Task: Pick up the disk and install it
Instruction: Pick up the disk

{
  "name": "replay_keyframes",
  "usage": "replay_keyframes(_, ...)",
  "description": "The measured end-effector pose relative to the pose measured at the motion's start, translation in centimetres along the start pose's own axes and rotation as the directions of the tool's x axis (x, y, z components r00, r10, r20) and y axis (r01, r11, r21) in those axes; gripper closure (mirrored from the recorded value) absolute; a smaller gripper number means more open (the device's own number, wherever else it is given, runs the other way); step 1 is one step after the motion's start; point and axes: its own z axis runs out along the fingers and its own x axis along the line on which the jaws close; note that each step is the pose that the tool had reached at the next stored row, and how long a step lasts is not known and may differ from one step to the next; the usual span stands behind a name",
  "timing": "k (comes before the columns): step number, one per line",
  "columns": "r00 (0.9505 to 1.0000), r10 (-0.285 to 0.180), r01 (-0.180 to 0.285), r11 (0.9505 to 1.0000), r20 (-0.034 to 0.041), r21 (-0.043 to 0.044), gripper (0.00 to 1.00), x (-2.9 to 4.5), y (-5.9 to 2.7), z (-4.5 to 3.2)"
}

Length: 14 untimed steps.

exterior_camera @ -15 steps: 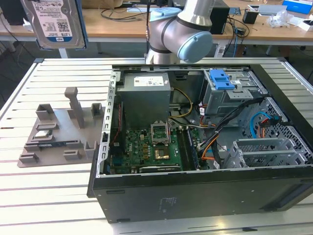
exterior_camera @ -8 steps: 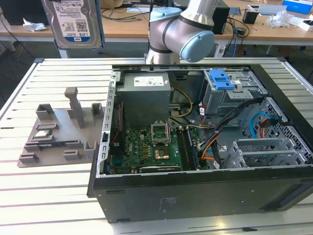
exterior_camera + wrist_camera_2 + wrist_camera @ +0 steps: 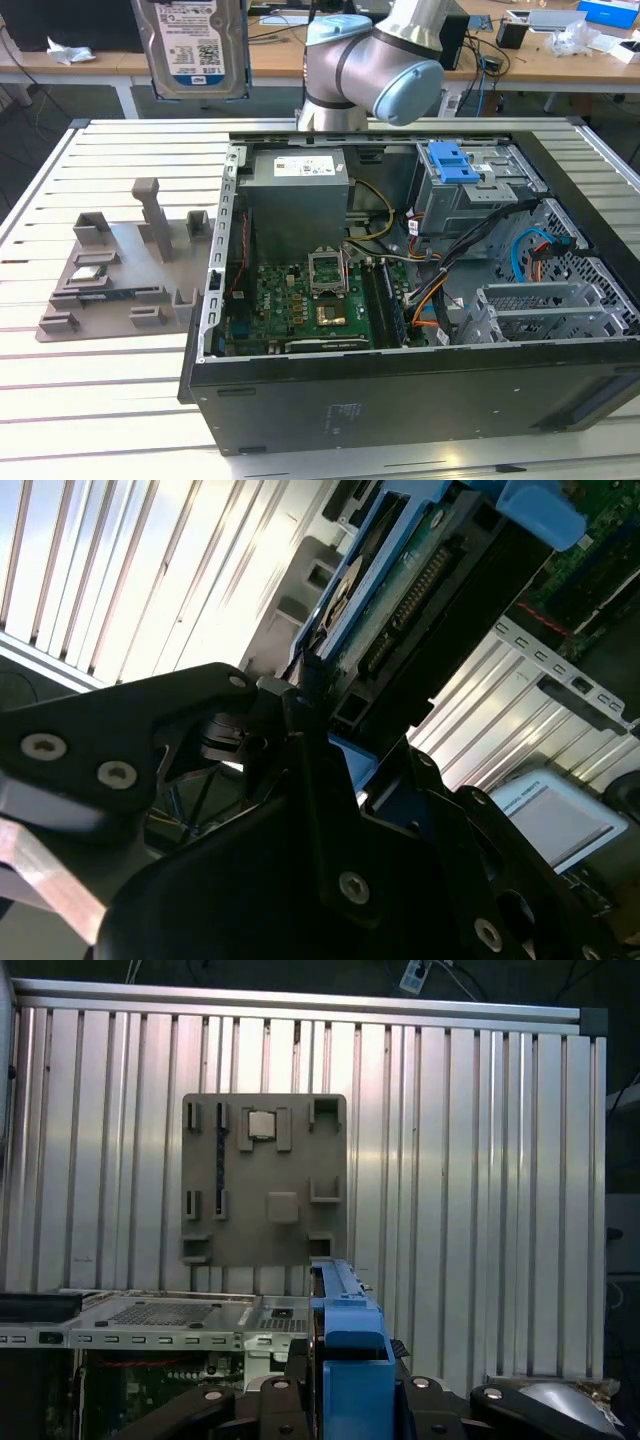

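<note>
Silver-grey tubular arm (image 3: 345, 65) with a pale-blue joint cap (image 3: 408, 95); black fingers (image 3: 330, 810) carry silver screws (image 3: 352, 885).

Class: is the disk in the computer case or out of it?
Out. In the exterior view the disk hangs upright in the air, label showing, outside the open case on the slatted table.

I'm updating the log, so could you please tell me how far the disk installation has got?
Done: the disk is picked up, held in the air clear of the table. In hand: the gripper is shut on its blue-railed edge. Left: installing; the disk is not yet inside the open computer case.
</note>
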Motion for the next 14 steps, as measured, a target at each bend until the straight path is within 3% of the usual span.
replay_keyframes(11, 1.0000, 0.000, 0.000, 1.0000, 0.0002, -0.0026, 0.63, 0.19, -5.39, -0.29)
replay_keyframes(12, 1.0000, 0.000, 0.000, 1.0000, 0.0007, -0.0036, 0.63, 0.27, -6.28, -0.33)
replay_keyframes(14, 1.0000, 0.000, 0.000, 1.0000, 0.0009, -0.0047, 0.63, 0.50, -6.89, -0.37)
